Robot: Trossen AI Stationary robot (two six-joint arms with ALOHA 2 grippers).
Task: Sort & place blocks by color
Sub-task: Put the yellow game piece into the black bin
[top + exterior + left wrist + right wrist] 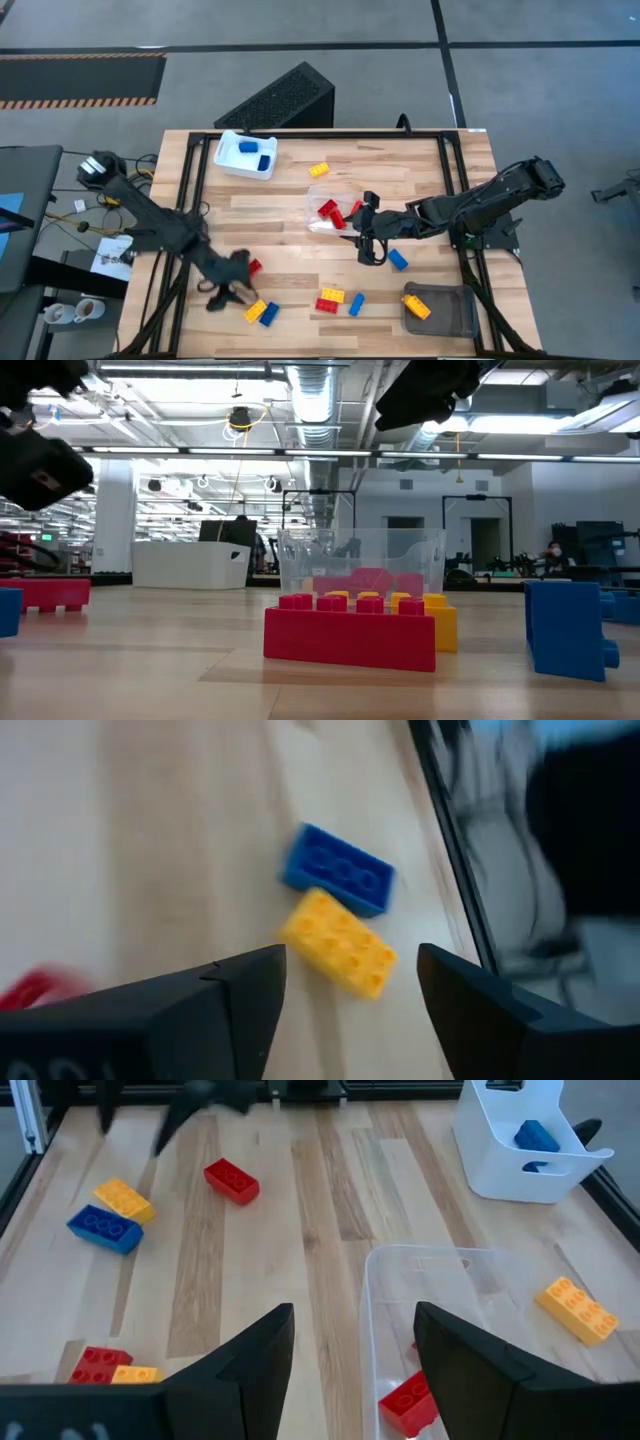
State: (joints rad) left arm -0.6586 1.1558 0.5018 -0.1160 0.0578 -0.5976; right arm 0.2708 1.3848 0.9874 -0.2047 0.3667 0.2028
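Observation:
My left gripper (228, 292) (350, 970) stands open near the table's front left, above the wood. Just beyond its fingertips a yellow block (338, 942) and a blue block (338, 870) lie side by side, and a red block (254, 266) lies beside it. My right gripper (370, 248) (352, 1330) hangs open with nothing between its fingers, by the near edge of the clear tray (420, 1265), which holds red blocks (330, 211). The white tray (232, 160) holds blue blocks (537, 1135). The grey tray (450, 318) holds a yellow block (417, 305).
More blocks lie loose on the wood: a red and yellow pair (330, 300), a blue one (356, 304), another blue one (398, 260) and a yellow one (319, 171) at the back. A black frame rail (190, 200) runs along each side of the table.

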